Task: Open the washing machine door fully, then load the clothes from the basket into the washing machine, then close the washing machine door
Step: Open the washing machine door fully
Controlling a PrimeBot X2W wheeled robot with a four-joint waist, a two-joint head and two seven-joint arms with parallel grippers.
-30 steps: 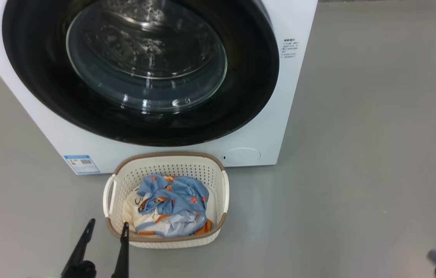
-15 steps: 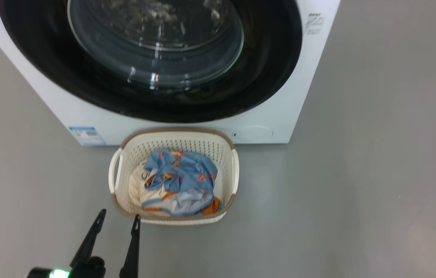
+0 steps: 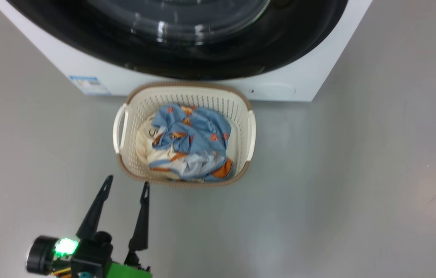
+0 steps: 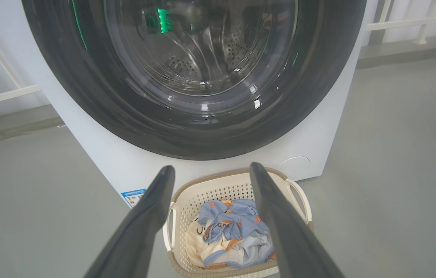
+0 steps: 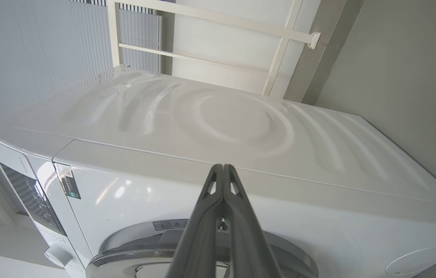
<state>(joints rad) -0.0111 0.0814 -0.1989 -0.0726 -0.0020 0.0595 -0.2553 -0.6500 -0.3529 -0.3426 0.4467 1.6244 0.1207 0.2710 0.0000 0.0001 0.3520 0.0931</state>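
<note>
Glossy black washing machine door (image 4: 86, 96), perforated plastic basket (image 3: 133, 162), soft cloth clothes (image 3: 190, 146), matt floor (image 3: 357, 193).

A smooth grey floor (image 3: 357, 173) carries everything here. The big white washing machine (image 3: 310, 77) stands on it at the top of the head view, with a small blue label (image 3: 89, 85) low on its front, near the floor. The cream basket (image 3: 198, 101) sits on the floor just in front of the machine's base. Whether the two touch cannot be told.
</note>
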